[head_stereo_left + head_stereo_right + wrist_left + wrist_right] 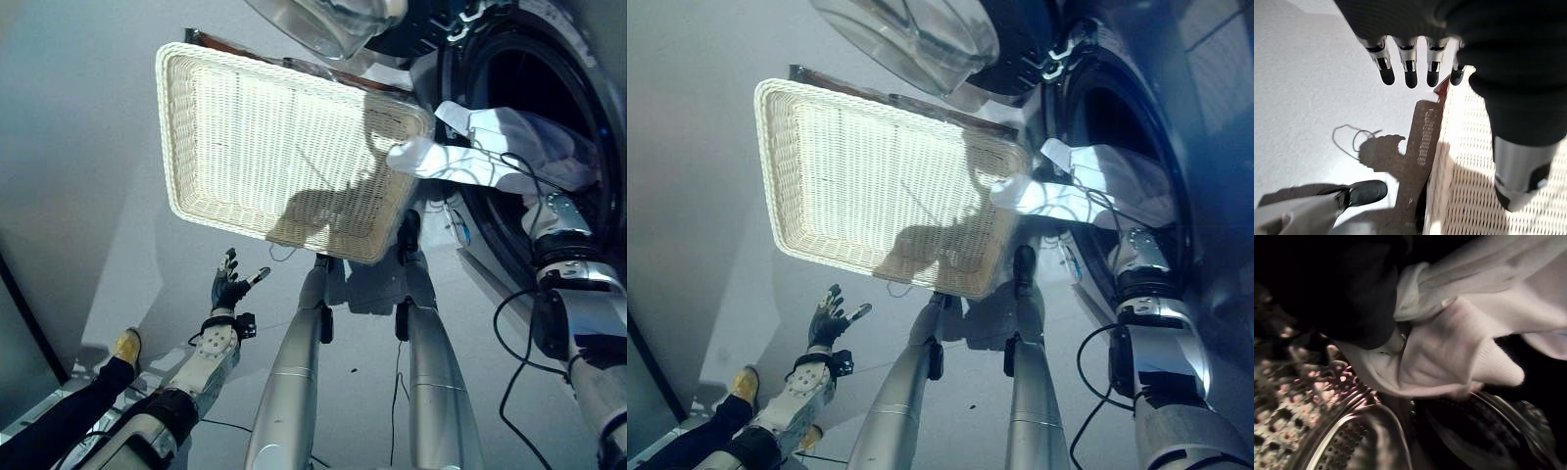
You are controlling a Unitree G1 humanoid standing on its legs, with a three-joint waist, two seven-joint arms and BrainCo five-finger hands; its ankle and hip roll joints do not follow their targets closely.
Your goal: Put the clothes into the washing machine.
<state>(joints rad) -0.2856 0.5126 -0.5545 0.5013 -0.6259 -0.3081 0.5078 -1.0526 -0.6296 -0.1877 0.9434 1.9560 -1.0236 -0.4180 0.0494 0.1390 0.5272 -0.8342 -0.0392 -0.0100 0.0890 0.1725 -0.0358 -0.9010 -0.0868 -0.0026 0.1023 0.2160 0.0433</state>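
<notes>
Left robot hand (230, 289) low over the grey floor (88, 176), fingers (1410, 73) straight and spread, holding nothing; seen from its wrist camera beside the edge of the basket. Just by that arm, a person's dark-sleeved leg and yellow shoe (126, 345) at the lower left corner.

Toward the middle, a white wicker basket (196, 117), shallow and rectangular, bare inside, resting tilted with a brown board (1422, 147) showing under its edge. Above it, the clear glass door (911, 39) of the washing machine (578, 59), swung open.

Further right, a white garment (509, 147) draped across the rim of the drum opening (1136, 117), one sleeve end hanging outward over the basket's right rim, the rest lying inside the dark drum. From the right wrist camera, white cloth bunched against the perforated metal drum wall (1308, 396).

Right robot hand reaching past the rim into the drum, buried in the cloth; fingers hidden, so whether apart or clamped could not be told.
</notes>
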